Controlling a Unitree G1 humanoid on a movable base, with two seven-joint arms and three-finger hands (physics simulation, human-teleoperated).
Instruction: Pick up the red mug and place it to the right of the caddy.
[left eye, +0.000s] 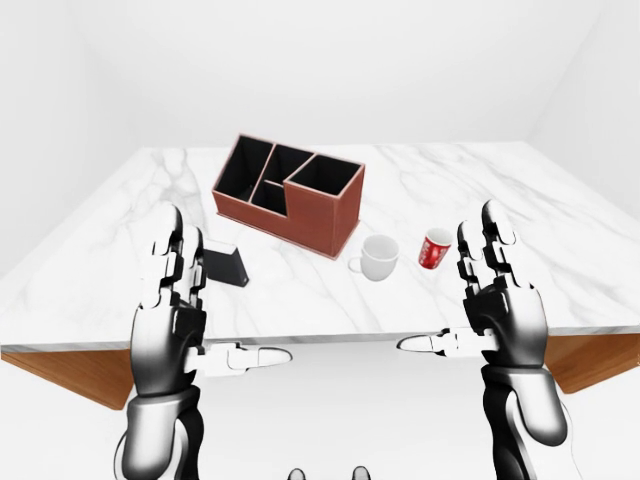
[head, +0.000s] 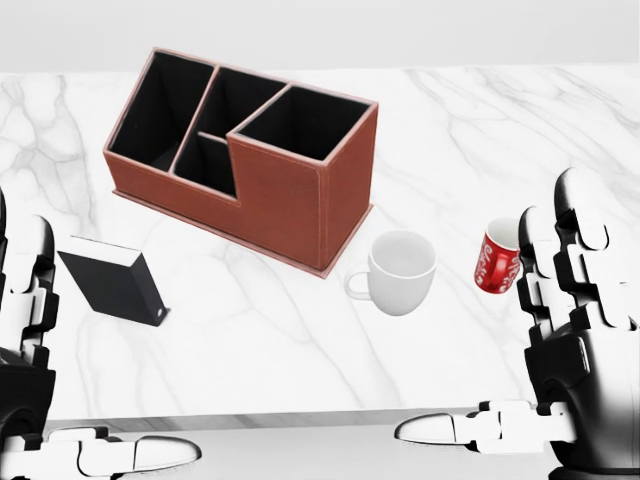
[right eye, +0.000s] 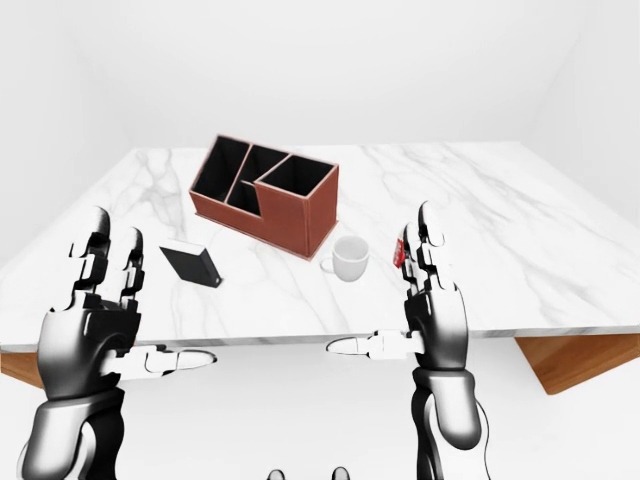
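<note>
The red mug (head: 497, 257) is being shown upright on the marble table (head: 500, 120), partly hidden by the spread fingers of the right hand (head: 575, 340). A white mug (head: 401, 270) is standing between it and the empty caddy (head: 250, 155). A black box (head: 112, 284) is lying beside the open-fingered left hand (left eye: 170, 320).

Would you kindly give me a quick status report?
Both hands open, empty. Red mug upright on table, right of white mug. Path clear.
</note>
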